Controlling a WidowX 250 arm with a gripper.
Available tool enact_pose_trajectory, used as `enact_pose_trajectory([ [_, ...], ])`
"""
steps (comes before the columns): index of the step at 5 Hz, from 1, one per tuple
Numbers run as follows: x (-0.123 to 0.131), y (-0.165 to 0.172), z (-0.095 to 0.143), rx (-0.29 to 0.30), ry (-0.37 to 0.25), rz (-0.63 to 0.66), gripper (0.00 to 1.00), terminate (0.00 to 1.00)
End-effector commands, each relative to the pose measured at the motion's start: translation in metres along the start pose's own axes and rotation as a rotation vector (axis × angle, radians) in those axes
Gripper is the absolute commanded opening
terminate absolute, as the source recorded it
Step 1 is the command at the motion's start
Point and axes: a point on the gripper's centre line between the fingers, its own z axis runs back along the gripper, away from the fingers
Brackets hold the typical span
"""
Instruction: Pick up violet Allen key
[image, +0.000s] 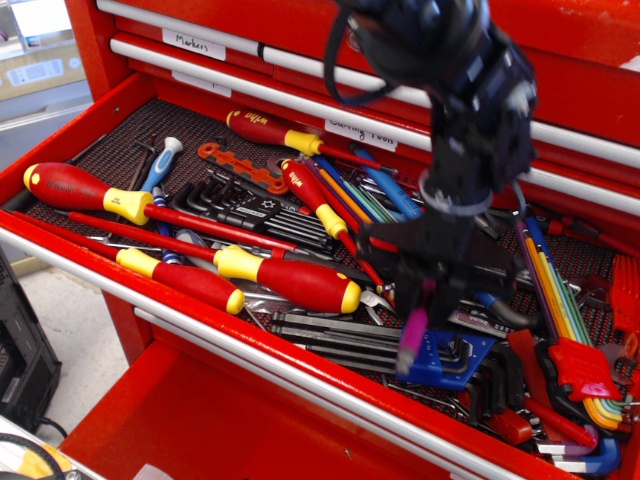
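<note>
The violet Allen key (412, 338) is a thick magenta-violet bar. It hangs nearly upright below my gripper (424, 296), with its dark tip pointing down over a blue hex-key holder (458, 358). My gripper is shut on the key's upper part and holds it above the open red tool drawer (200, 322). The black wrist hides the key's top end. A similar long blue hex key (392, 196) lies in the drawer behind the gripper.
Red-and-yellow screwdrivers (285, 280) (80, 192) lie across the drawer's left and middle. Black hex keys (325, 340) lie along the front rail. A rainbow-coloured key set (562, 305) in a red holder sits at the right. Closed drawers rise behind.
</note>
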Motion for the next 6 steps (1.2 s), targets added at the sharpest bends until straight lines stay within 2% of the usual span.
enact_pose_trajectory([
  [1, 0.009, 0.009, 0.062, 0.079, -0.142, 0.086, 0.00, 0.00],
  [2, 0.003, 0.019, 0.097, 0.205, -0.226, 0.151, 0.00, 0.00],
  [3, -0.008, 0.023, 0.136, 0.320, -0.229, 0.205, 0.00, 0.00],
  [4, -0.013, 0.030, 0.170, 0.449, -0.308, 0.211, 0.00, 0.00],
  [5, -0.004, 0.035, 0.200, 0.520, -0.367, 0.202, 0.00, 0.00],
  [6, 0.004, 0.040, 0.219, 0.589, -0.439, 0.170, 0.00, 0.00],
])
